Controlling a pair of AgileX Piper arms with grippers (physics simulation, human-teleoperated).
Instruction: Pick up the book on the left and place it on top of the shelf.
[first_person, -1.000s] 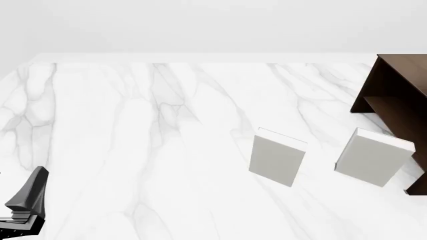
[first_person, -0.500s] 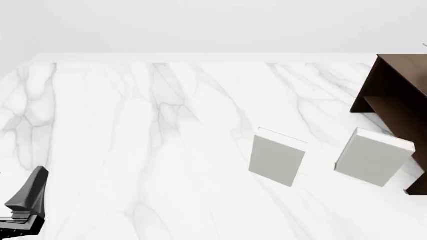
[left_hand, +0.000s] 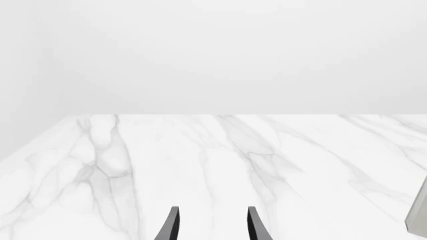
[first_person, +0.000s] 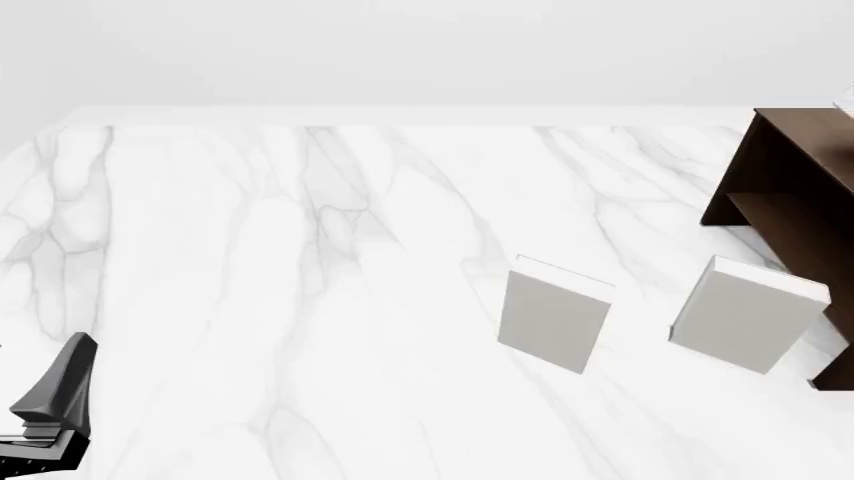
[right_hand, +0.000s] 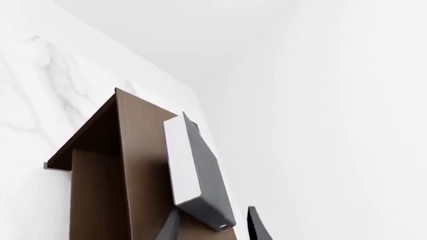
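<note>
The desk (first_person: 267, 300) is white marble with grey veins, set against a plain pale wall. The brown shelf (first_person: 787, 190) stands at the desk's right edge, partly cut off in the front view. In the right wrist view the dark book (right_hand: 200, 175) with white page edges lies against the shelf's flat top (right_hand: 143, 160). The right gripper (right_hand: 213, 227) is just behind the book; one finger is partly hidden by it, and I cannot tell whether the claw grasps it. Two grey books (first_person: 554, 315) (first_person: 747, 315) stand upright near the right edge, apart from each other, the right one close to the shelf. The left gripper (left_hand: 212, 225) hangs released over bare marble at the near left corner.
</note>
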